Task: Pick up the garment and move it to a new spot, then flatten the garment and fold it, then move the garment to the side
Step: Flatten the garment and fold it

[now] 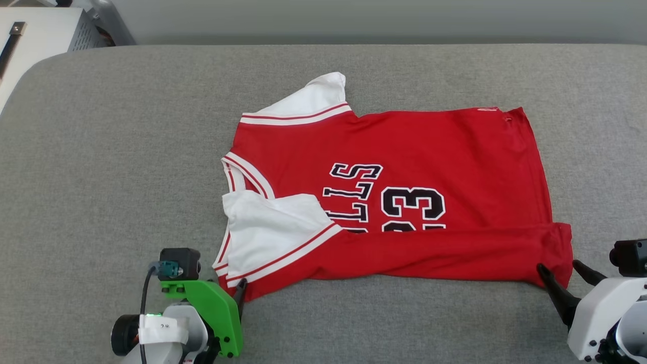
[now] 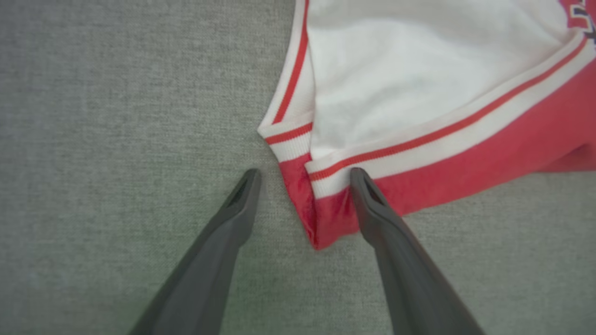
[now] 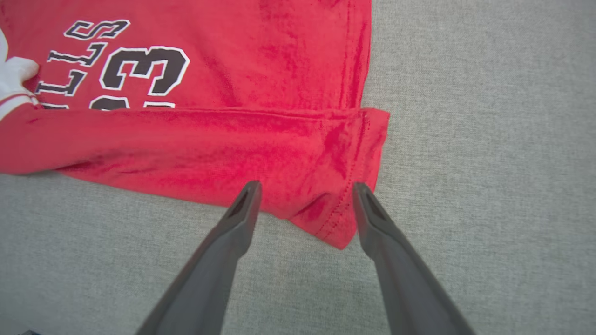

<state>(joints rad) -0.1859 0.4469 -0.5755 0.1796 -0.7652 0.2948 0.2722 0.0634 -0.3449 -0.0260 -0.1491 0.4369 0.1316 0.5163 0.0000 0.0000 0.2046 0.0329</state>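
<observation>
Left gripper sits at about 7 o'clock in the head view, below a green bracket, with one dark finger showing at the near shoulder corner of the garment. The right gripper is at 4 o'clock, its two fingers parted on either side of the near hem corner. The red jersey lies spread across the middle of the grey padded surface, collar toward 9 o'clock and hem toward 3 o'clock, with its near long edge folded up over the lower part of the black lettering and number. One white sleeve points to 12 o'clock and the other lies folded onto the chest. In the left wrist view the left gripper stands wide open and grips nothing. The red and striped corner of the garment comes down between its fingers from 1 o'clock, and the right-hand finger lies against the red edge. In the right wrist view the right gripper is likewise spread open and empty. The hem corner of the garment lies between its fingertips, the cloth stretching away toward 10 o'clock over the grey padding.
</observation>
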